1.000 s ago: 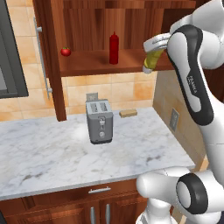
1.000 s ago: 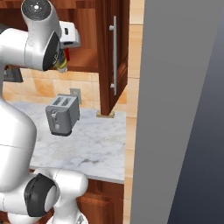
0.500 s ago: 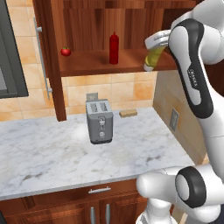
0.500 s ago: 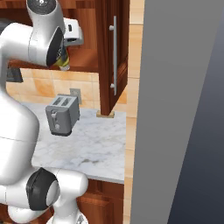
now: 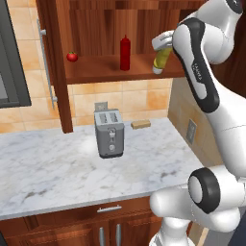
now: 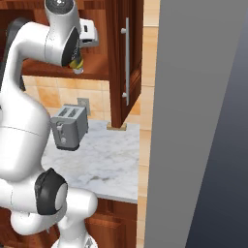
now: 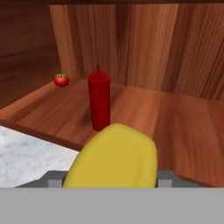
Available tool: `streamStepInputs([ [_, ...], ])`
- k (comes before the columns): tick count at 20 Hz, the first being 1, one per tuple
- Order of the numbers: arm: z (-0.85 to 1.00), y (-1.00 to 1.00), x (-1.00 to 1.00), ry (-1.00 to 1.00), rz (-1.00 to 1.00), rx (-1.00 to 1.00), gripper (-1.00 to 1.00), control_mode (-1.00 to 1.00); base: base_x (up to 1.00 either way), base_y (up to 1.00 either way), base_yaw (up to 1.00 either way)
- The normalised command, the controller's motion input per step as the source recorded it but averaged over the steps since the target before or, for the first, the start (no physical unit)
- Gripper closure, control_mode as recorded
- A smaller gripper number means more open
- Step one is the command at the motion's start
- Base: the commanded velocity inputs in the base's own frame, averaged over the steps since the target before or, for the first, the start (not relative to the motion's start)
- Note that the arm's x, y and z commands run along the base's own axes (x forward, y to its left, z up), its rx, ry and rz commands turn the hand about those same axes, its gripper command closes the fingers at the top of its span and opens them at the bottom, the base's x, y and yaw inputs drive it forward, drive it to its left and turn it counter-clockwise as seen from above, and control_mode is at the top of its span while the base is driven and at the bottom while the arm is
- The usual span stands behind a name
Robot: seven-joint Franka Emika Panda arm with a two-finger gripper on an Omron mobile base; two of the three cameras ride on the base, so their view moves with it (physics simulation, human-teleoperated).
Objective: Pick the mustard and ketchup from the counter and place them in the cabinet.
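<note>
Mustard hangs pinched in the hand at the right end of the cabinet shelf in the left base view; ketchup stands upright mid-shelf, a tomato further left — a toaster sits on the tabletop below. Right base view: the bottle pokes out under the hand beside the open door. Hand view: yellow bottle up close, ketchup beyond it.

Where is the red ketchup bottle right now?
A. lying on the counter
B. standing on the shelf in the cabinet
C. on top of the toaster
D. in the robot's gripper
B: the ketchup stands upright on the cabinet shelf, right of the tomato, while the gripper holds the mustard.
</note>
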Motion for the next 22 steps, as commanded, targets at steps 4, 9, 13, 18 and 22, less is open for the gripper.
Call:
streamStepInputs([
  [4,0.02,0.0,0.56,0.05,0.0,0.0,1.0,-1.0,0.0,0.0,0.0],
  [9,0.01,0.0,0.27,0.03,0.0,0.0,1.0,-1.0,0.0,0.0,0.0],
  [13,0.0,0.0,0.0,0.0,0.0,0.0,1.0,-1.0,0.0,0.0,0.0],
  [18,-0.14,0.0,0.02,0.0,0.0,-0.03,1.0,-1.0,0.0,0.0,0.0],
  [22,-0.09,0.0,0.16,0.0,0.0,-0.03,1.0,-1.0,0.0,0.0,0.0],
])
